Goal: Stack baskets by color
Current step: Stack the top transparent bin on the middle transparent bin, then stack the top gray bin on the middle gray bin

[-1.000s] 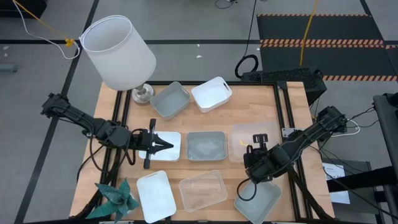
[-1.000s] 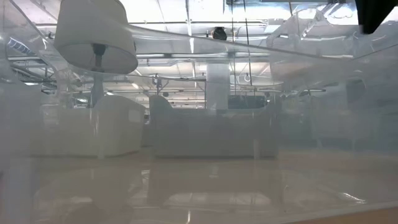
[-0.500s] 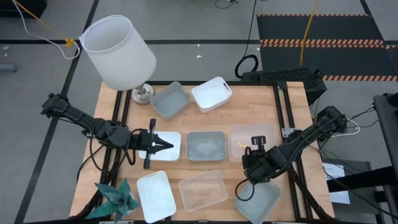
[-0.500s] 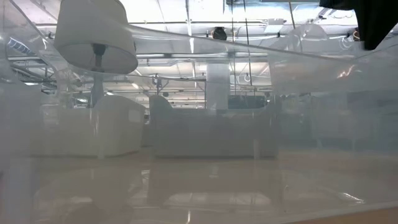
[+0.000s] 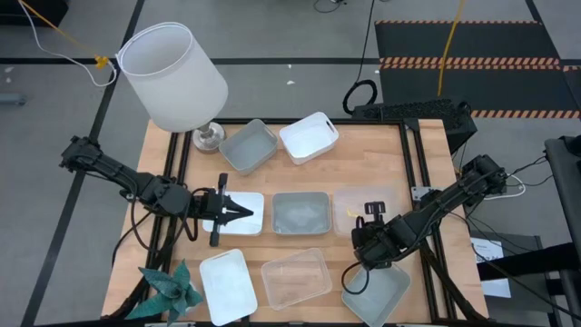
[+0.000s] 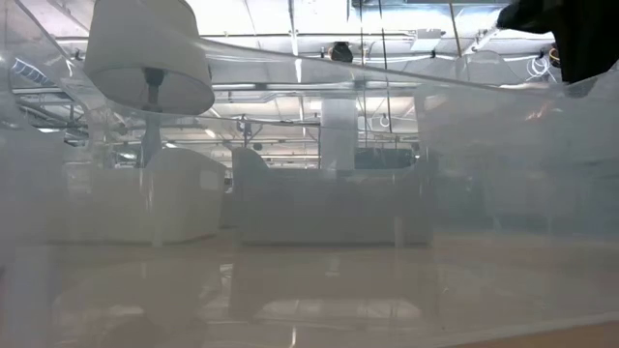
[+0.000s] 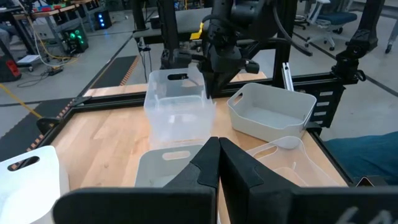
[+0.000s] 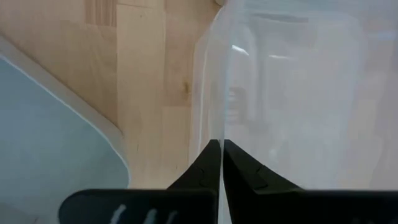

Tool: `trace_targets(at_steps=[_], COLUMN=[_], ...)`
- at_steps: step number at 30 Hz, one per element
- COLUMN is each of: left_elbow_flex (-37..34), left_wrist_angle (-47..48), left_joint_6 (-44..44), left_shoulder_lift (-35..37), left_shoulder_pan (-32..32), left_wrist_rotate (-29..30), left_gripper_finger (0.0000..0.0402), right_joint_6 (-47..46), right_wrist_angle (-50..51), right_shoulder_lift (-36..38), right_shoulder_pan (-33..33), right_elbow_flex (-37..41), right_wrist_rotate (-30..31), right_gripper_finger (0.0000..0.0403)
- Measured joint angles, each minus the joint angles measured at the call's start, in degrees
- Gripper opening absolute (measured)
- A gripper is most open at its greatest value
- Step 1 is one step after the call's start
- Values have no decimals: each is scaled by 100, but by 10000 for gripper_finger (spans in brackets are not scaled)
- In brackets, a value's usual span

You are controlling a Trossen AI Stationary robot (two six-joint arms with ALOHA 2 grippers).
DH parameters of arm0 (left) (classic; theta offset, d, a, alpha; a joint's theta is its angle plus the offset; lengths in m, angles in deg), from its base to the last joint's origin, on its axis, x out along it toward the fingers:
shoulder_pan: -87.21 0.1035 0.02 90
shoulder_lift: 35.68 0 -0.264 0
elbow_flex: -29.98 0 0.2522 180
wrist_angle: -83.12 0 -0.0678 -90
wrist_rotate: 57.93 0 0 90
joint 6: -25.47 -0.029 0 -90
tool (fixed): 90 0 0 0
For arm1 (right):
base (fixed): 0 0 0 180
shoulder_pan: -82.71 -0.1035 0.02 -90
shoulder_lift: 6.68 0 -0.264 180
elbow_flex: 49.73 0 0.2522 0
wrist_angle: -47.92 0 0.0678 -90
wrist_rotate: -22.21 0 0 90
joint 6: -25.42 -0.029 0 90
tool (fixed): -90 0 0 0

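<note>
Several baskets lie on the wooden table: white ones (image 5: 309, 136) (image 5: 227, 283), grey ones (image 5: 247, 145) (image 5: 301, 213) (image 5: 377, 292), and a clear one (image 5: 295, 277) near the front. My right gripper (image 5: 368, 232) is shut on another clear basket (image 5: 368, 204) at the table's right. My left gripper (image 5: 247, 212) is shut and hovers over a white basket (image 5: 254, 218) at the left, touching nothing. In the low view a clear wall fills the picture, and only a dark piece of the right arm (image 6: 571, 39) shows. My right gripper pinches the rim of the clear basket's near long wall (image 8: 225, 99), one finger inside and one outside. The fingers come from above, pointing steeply down. The basket hangs below them, its slotted end wall (image 7: 177, 78) facing the left arm; whether its base touches the table I cannot tell.
A lamp with a large white shade (image 5: 172, 77) stands at the far left corner. A green plant-like thing (image 5: 168, 289) sits at the near left corner. Black frame rails (image 5: 413, 154) run along the table's sides. Bare wood (image 5: 363, 163) shows behind the held basket.
My right gripper has sunk a little with the clear basket, staying shut on its wall. In the low view the dark arm reaches farther into the top right corner. The left arm has kept still.
</note>
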Motion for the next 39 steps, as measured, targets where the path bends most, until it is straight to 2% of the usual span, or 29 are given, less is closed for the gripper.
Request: trace_targets(at_steps=[6,18,23,33,39], left_elbow_flex=[-1,0,0,0,0], left_wrist_angle=[0,0,0,0,-57], left_joint_6=[0,0,0,75,267], left_shoulder_lift=[0,1,0,0,0], left_shoulder_pan=[0,0,0,0,0], left_wrist_rotate=[-1,0,0,0,0], left_gripper_finger=[10,10,10,10,10], right_joint_6=[17,33,-84,-83,-317], right_wrist_angle=[-211,-511,-509,-598,-659], right_shoulder_lift=[0,0,0,24,173], right_shoulder_pan=[2,4,7,7,7], right_elbow_flex=[280,614,638,638,618], right_wrist_rotate=[-2,61,339,328,323], right_gripper_finger=[1,30,58,141,157])
